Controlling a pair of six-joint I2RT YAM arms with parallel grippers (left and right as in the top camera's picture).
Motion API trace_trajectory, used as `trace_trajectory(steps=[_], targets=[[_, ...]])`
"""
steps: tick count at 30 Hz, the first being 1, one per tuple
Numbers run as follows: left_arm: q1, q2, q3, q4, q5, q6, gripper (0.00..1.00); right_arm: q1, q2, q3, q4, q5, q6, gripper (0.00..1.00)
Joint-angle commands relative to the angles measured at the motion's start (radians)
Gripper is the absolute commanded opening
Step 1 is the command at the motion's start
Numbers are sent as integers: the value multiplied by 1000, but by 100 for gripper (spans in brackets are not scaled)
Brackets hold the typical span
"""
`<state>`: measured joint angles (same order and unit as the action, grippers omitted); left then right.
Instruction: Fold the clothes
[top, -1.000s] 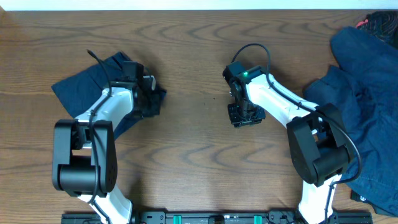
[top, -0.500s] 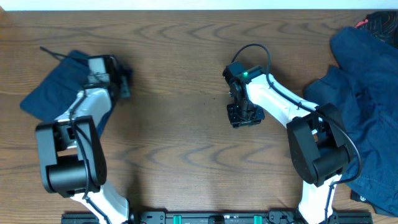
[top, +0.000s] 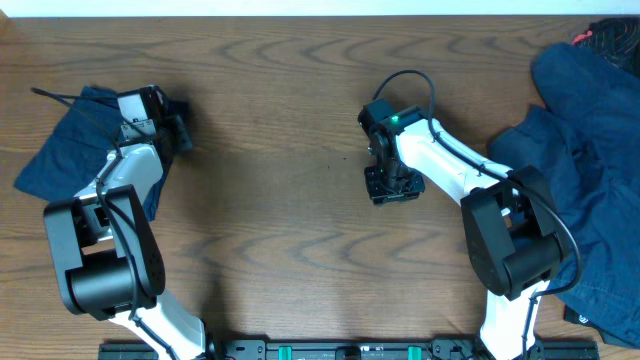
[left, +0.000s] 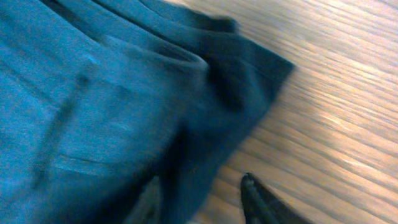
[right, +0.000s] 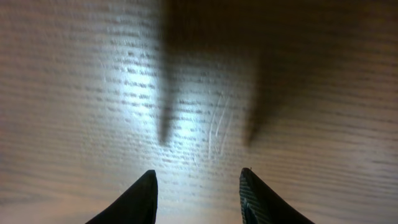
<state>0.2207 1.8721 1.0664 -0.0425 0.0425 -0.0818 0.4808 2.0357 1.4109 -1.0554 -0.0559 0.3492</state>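
I've just let go of the shorts (top: 65, 150) after dragging them leftward to the left edge of the counter (top: 290, 250), left end effector (left: 199, 202) spread. The right end effector (right: 198, 193) is idling spread, so I'm probably clearing space.

overhead: fixed high above, facing straight down on the brown wood-grain table (top: 290, 250), both my arms in frame
left wrist: close, slanted over the dark navy soft cloth garment (left: 93, 99), my left gripper (left: 200, 202) at bottom edge
right wrist: very near, facing down at bare wood, my right gripper (right: 198, 198) at bottom edge
shared: overhead takes in both wrist patches; the wrists look at separate spots
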Motion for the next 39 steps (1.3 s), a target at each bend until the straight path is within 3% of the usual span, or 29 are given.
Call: trace_trajectory(steps=[1,4,10,16,19,20,21,26,30,39], targets=[[-11,-39,13,-16,154,-5,53,-8,11,-1,17,-4,110,41],[-55,-76,13,-45,156,10,70,-25,2,-1,63,-18,202,41],[-211,-147,13,-124,144,10,100,-98,-65,-1,145,-64,219,42],[-377,-179,15,-278,98,18,98,-207,-169,-1,159,-64,161,48],[-443,-188,38,-414,96,18,98,-267,-217,-1,159,-77,95,88],[-458,-193,50,-467,96,18,98,-283,-227,-1,160,-98,50,97],[-471,-202,67,-530,96,18,98,-299,-239,-1,158,-129,-13,99],[-476,-262,168,-816,96,18,98,-351,-296,-1,101,-116,-73,99],[-459,-362,208,-975,96,17,98,-355,-388,-1,47,45,-47,99],[-455,-706,191,-1035,83,17,98,-343,-684,-23,40,135,-47,99]])
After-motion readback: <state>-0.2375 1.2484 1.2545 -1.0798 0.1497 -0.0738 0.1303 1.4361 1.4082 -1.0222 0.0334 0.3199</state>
